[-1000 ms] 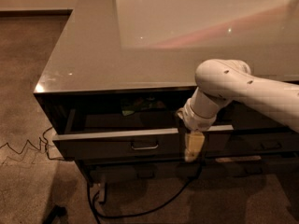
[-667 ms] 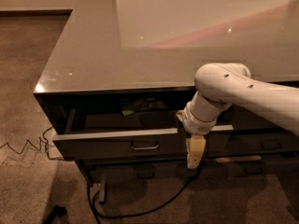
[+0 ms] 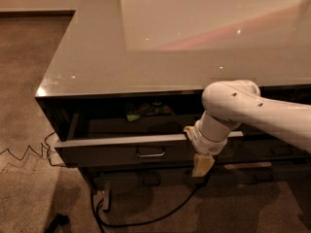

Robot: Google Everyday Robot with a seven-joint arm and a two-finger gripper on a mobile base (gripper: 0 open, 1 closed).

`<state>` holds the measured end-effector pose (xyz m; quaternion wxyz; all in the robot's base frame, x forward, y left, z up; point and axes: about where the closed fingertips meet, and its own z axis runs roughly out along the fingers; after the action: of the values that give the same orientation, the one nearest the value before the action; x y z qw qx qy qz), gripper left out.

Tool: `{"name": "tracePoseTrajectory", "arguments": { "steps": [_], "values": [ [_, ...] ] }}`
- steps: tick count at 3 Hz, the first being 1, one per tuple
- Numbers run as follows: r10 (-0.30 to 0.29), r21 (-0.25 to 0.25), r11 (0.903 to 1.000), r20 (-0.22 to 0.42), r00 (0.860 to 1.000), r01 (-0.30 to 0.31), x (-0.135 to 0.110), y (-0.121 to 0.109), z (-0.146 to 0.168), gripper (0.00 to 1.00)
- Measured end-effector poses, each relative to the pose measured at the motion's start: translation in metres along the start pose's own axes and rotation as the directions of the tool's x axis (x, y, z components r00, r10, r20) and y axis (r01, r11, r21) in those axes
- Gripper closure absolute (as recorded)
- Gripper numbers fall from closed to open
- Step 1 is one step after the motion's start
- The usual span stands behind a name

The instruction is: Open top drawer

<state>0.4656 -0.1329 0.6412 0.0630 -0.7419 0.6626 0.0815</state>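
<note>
drawer: top drawer (image 3: 107, 155) is pulled partway out from under the counter top (image 3: 97, 57); the front stands clear of the cabinet face, with a dark gap visible behind its top edge.
contents: something greenish (image 3: 138, 111) is seen at the back of the opening; what it is cannot be made out.
handle: small metal bar handle (image 3: 150, 152) sits at the middle of the front and is not touched by anything.
gripper: gripper (image 3: 201, 165) hangs pointing down in front of the drawer, right of the handle, its tip below the lower edge of the front.
gripper state: wide or narrow cannot be told from this view; nothing is seen held in it.
arm: white arm (image 3: 252, 115) reaches in from the right, its wrist lying across the drawer's top edge.
change: over the last second the gripper has been lowered along the drawer front, from level with the front to below it; the drawer itself has not been shifted.
meaning: the opening pull is judged not yet done, and the downward move reads as a reach to grip the drawer front.
remaining: more travel is still needed.
risk: cable (image 3: 146, 222) lies on the floor below the gripper and could be snagged if the descent is continued.
</note>
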Motion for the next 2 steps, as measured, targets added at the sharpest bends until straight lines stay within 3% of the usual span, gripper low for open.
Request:
{"name": "tracePoseTrajectory", "arguments": {
  "steps": [2],
  "values": [
    [0.0, 0.0, 1.0, 0.0, 1.0, 0.0, -0.0027, 0.0002, -0.0133, 0.87]
  ]
}}
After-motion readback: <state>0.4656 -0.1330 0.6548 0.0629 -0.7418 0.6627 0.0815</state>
